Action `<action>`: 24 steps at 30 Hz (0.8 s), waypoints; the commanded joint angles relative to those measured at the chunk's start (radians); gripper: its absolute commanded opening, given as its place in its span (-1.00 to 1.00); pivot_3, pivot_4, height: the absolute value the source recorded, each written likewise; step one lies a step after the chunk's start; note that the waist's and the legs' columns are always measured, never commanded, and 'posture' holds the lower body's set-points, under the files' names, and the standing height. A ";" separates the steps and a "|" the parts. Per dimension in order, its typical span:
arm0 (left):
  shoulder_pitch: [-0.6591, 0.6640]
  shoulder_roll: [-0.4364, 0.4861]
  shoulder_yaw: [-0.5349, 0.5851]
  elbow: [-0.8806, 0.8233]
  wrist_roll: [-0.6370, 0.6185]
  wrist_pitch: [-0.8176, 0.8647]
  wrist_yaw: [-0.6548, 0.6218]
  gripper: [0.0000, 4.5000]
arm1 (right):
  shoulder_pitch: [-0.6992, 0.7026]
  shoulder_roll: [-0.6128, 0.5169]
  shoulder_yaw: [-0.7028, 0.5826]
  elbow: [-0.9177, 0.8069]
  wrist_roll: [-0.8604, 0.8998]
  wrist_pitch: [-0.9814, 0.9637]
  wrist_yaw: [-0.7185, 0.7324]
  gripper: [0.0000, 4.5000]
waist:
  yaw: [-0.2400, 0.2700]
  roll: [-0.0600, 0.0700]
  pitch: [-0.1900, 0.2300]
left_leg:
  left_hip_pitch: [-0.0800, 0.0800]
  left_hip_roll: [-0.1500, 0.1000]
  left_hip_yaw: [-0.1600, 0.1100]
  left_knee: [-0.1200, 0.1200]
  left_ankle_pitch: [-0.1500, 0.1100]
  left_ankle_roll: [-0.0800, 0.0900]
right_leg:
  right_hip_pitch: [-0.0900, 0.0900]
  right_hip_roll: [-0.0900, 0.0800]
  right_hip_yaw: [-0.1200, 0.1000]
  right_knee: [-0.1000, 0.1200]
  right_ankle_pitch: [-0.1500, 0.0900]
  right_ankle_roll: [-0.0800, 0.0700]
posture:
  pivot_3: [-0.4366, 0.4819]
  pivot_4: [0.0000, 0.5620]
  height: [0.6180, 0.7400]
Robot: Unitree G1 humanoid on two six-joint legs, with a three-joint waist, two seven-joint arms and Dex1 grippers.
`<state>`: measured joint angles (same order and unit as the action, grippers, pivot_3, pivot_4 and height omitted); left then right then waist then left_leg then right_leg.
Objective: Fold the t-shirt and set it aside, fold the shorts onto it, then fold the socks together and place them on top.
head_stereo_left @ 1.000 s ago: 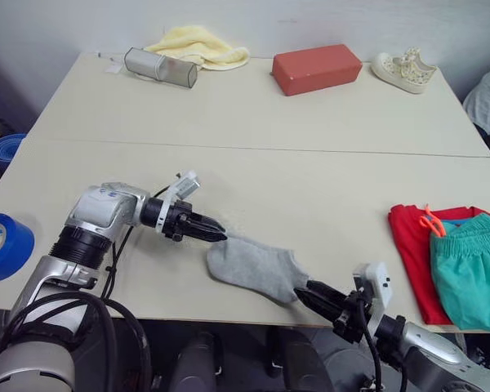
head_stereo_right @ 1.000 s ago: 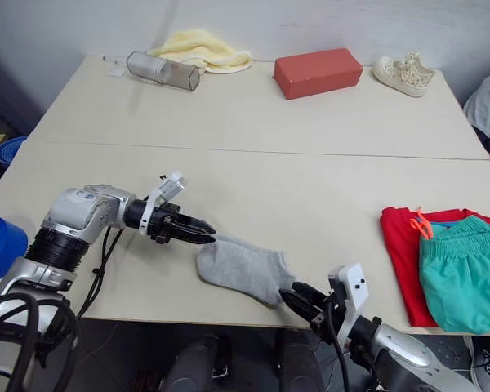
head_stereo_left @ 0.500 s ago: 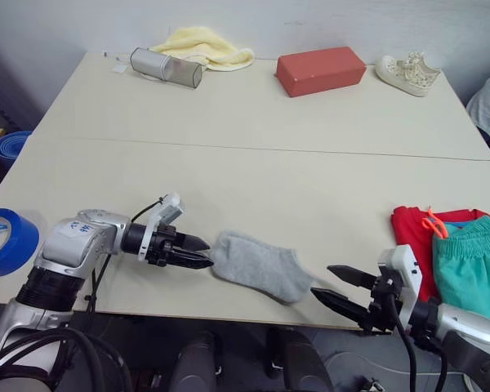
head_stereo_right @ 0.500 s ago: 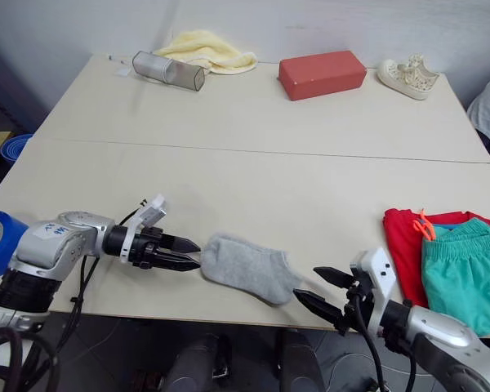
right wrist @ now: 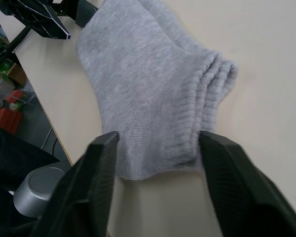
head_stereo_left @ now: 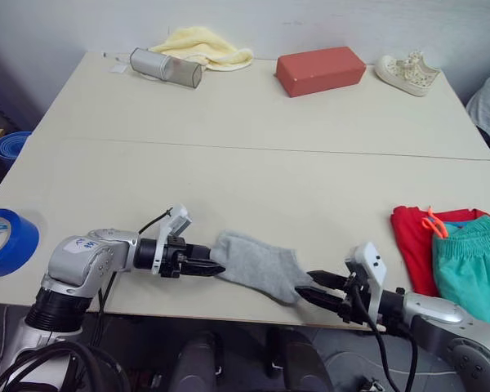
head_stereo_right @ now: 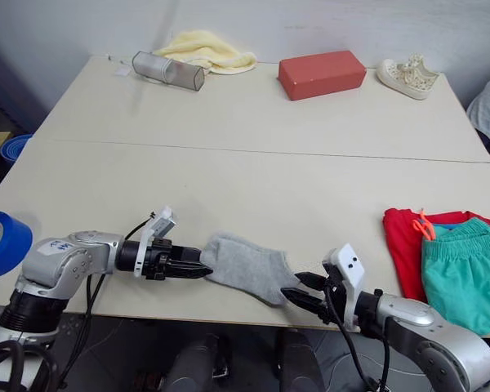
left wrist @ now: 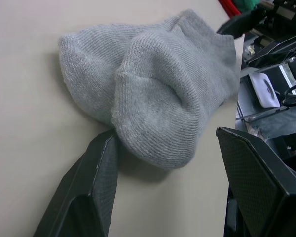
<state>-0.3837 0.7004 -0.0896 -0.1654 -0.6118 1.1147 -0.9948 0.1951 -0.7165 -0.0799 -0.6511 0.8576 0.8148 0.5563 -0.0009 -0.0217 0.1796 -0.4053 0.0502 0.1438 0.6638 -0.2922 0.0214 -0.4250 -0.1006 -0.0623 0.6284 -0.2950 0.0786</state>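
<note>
Grey socks between left gripper, right gripper, both open-jawed

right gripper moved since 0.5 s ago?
Yes. The right gripper has closed in on the socks, away from the t-shirt; its open fingers now straddle their cuff end.

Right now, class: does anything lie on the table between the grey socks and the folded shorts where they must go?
Nothing visible does. Between the socks and the shorts lies only bare table.
</note>
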 commanded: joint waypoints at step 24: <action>-0.031 0.057 -0.016 0.043 -0.022 -0.020 -0.033 -0.99 | 0.065 0.048 -0.047 -0.066 -0.001 -0.048 0.024 -1.00 | -0.001 0.000 0.000 | 0.000 0.000 0.000 0.000 0.000 0.000 | 0.000 0.001 0.000 0.000 0.000 0.000 | -0.05 -0.47 1.00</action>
<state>-0.4152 0.7450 -0.1000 -0.1130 -0.6308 1.0919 -1.0170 0.2628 -0.6775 -0.1251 -0.6866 0.8535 0.7847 0.5822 -0.0021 -0.0218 0.1795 -0.4049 0.0501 0.1444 0.6639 -0.2920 0.0210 -0.4250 -0.0991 -0.0623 0.6288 -0.2948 0.0787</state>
